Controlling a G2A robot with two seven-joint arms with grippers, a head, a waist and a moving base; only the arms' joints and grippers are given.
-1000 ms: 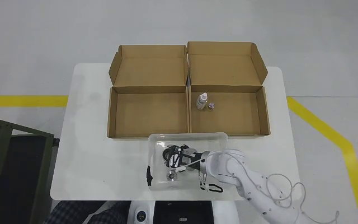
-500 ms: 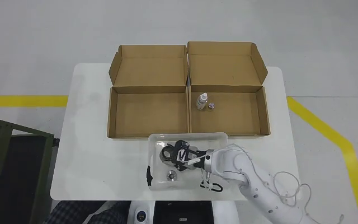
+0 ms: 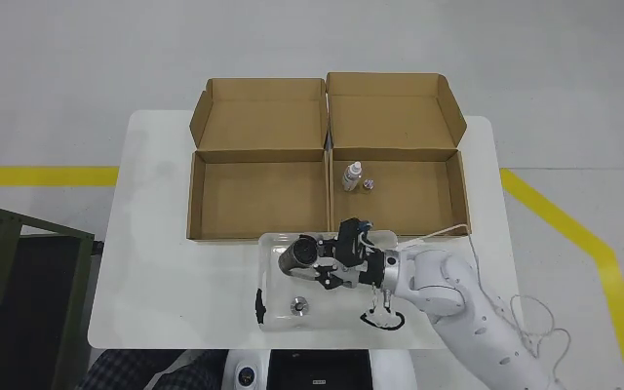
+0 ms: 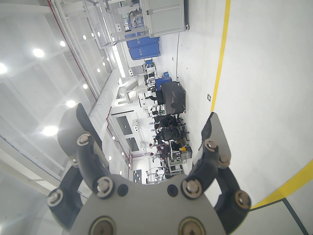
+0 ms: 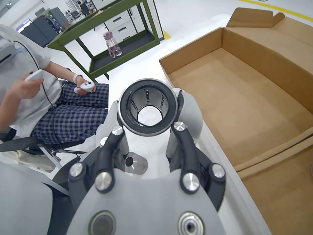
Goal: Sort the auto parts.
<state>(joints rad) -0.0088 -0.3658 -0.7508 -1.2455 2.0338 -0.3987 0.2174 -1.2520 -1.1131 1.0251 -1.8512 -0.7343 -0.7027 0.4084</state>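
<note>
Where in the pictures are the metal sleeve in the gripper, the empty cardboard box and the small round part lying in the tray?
metal sleeve (image 5: 146, 94), right wrist view, its inner wall.
empty cardboard box (image 3: 261, 200), top view, its bare floor.
small round part (image 3: 299, 307), top view, its top face.

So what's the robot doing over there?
The right gripper has its fingers shut on a metal sleeve over the clear tray, where a small metal part lies. It's sorting parts: the right cardboard box holds two small pieces. The left gripper is open, holding nothing.
</note>
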